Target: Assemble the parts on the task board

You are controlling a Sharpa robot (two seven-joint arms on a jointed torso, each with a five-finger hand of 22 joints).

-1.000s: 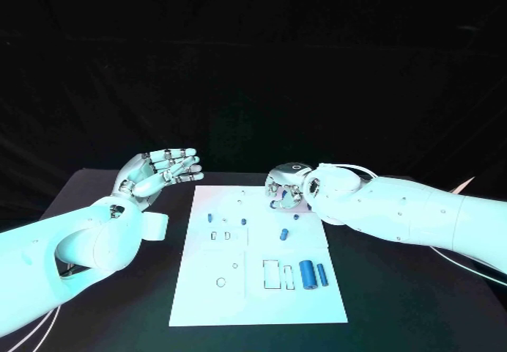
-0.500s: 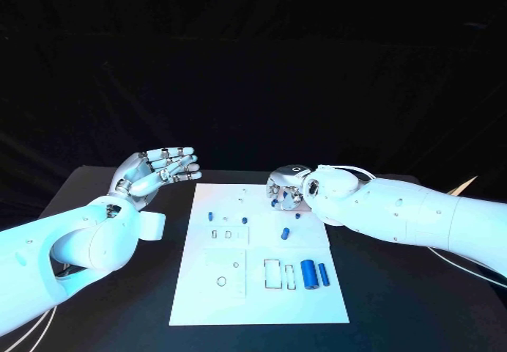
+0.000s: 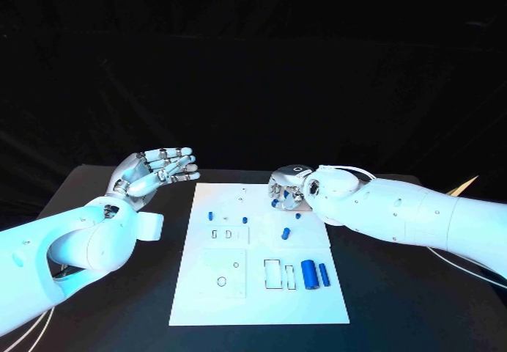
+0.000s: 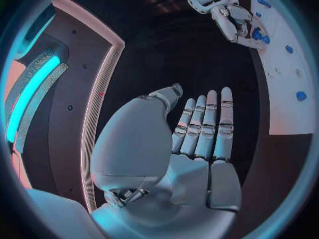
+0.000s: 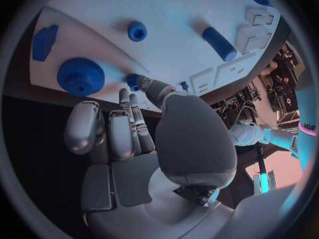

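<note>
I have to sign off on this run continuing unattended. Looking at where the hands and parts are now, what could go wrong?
The right hand works low over the task board at its far end, with a blue gear and a small round part nearby; it might knock them. Its fingertips touch a tiny blue piece; that could slip. The left hand hovers open off the board, giving no support.
</note>
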